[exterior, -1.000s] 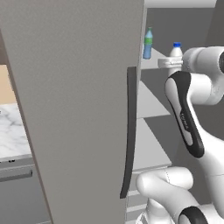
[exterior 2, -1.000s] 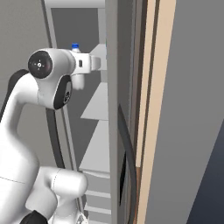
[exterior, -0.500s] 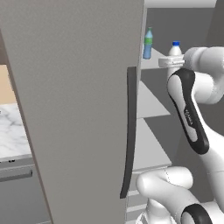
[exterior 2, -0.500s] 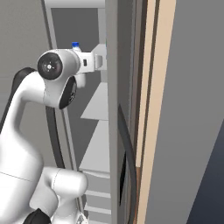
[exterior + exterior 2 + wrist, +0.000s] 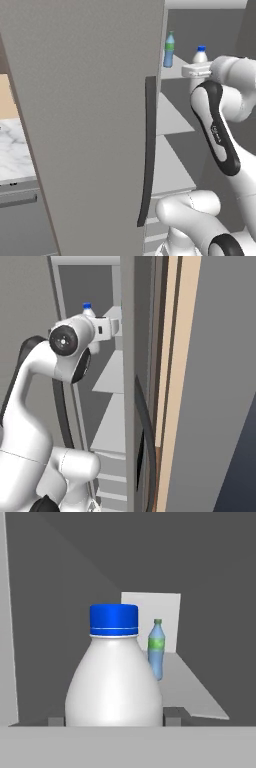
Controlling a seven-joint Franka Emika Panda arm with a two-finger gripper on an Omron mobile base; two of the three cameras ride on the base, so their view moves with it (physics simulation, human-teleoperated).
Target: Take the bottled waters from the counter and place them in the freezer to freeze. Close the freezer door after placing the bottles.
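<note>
Since a second ago the arm has been swinging a little, and in the right base view its big round joint is sitting further right and lower than it was. The white bottle [image 5: 200, 54] is staying in about the same spot near the top shelf.

In the hand view the gripper [image 5: 114, 721] is closing on the white bottle, which is filling the middle of the frame with its blue cap on top. A small dark finger tip [image 5: 172, 716] is peeking out on each side of the bottle (right against its sides), so the jaws are holding it.

The blue bottle [image 5: 156, 650] with the green cap is standing upright on a white shelf [image 5: 192, 694], behind the white bottle and to its right in the hand view. In the left base view it is standing in the upper middle of the frame, just left of the white bottle.

The freezer [image 5: 90, 286] is standing open. The freezer door [image 5: 90, 125] is taking up the left half of the left base view, with its long dark handle [image 5: 147, 150] running down its right edge. A bit of the counter [image 5: 15, 155] is showing at the far left.
</note>
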